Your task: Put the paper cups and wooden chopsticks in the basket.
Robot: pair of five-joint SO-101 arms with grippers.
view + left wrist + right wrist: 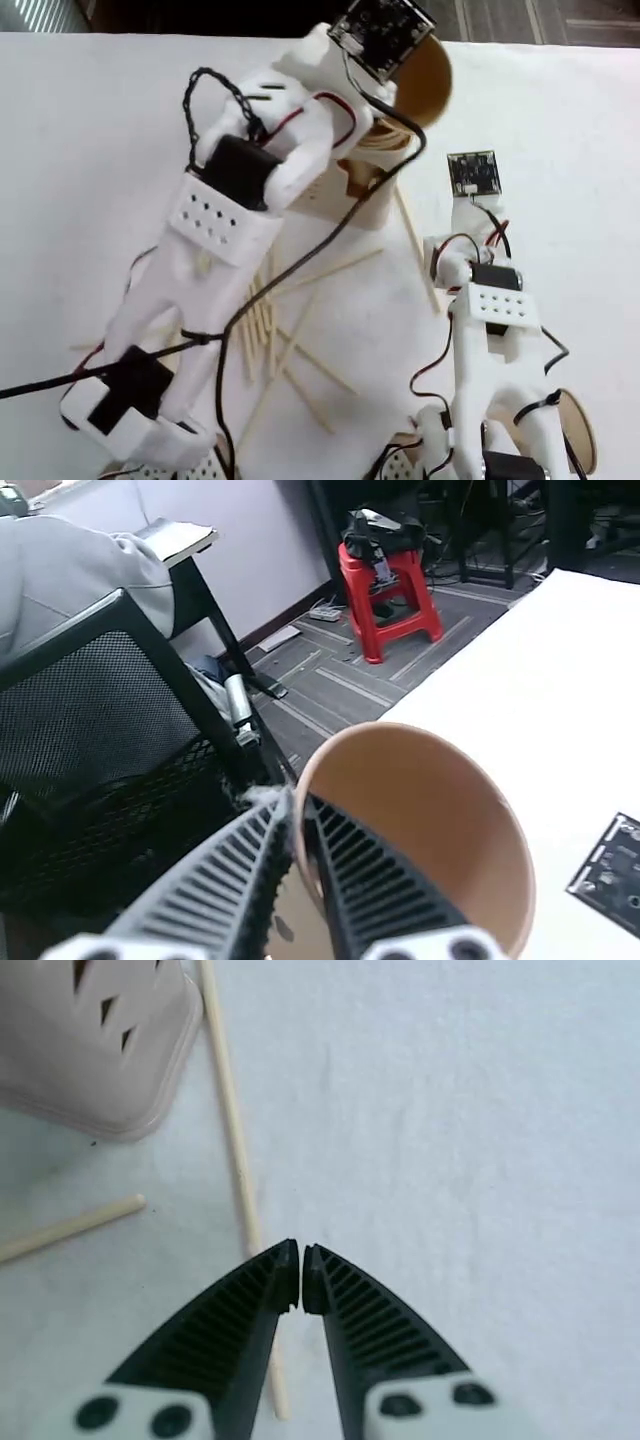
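My left gripper (297, 815) is shut on the rim of a brown paper cup (420, 820), one finger inside and one outside. From above, that cup (428, 85) hangs tilted over the far side of the pale basket (365, 200). My right gripper (300, 1260) is shut with nothing in it, just above the table beside a long wooden chopstick (235, 1140) that lies along the basket's corner (90, 1050). Several more chopsticks (285, 340) lie scattered between the two arms. A second paper cup (577, 430) lies by the right arm's base.
The left arm (230, 220) stretches across the table's middle and covers part of the chopstick pile, with its cable trailing over it. A short chopstick end (70, 1225) lies near the basket. Open white tabletop (570, 200) spreads to the right of the basket.
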